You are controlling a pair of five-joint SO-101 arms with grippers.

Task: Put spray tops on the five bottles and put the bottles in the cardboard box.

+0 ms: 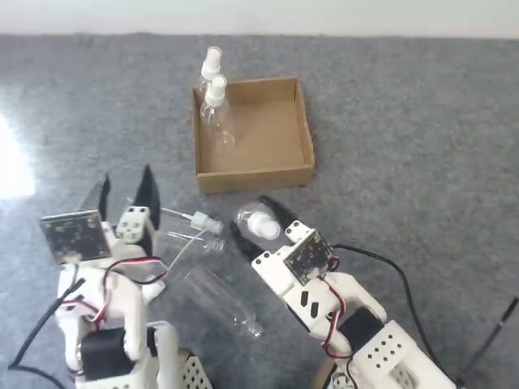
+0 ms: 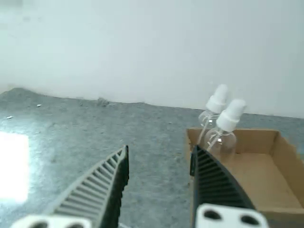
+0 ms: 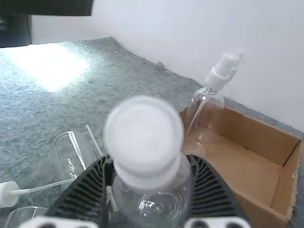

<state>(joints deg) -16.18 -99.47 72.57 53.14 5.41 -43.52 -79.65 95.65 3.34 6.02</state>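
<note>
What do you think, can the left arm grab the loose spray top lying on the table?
Probably yes. The left gripper is open and empty, and the loose spray top lies uncovered on the table close beside it. The right gripper, shut on a capped bottle, sits nearby and could crowd it.

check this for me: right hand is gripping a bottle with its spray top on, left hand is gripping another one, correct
Wrong on the left hand: it is open and grips nothing, as the left wrist view shows. The right hand does grip a bottle with its spray top on.
</note>
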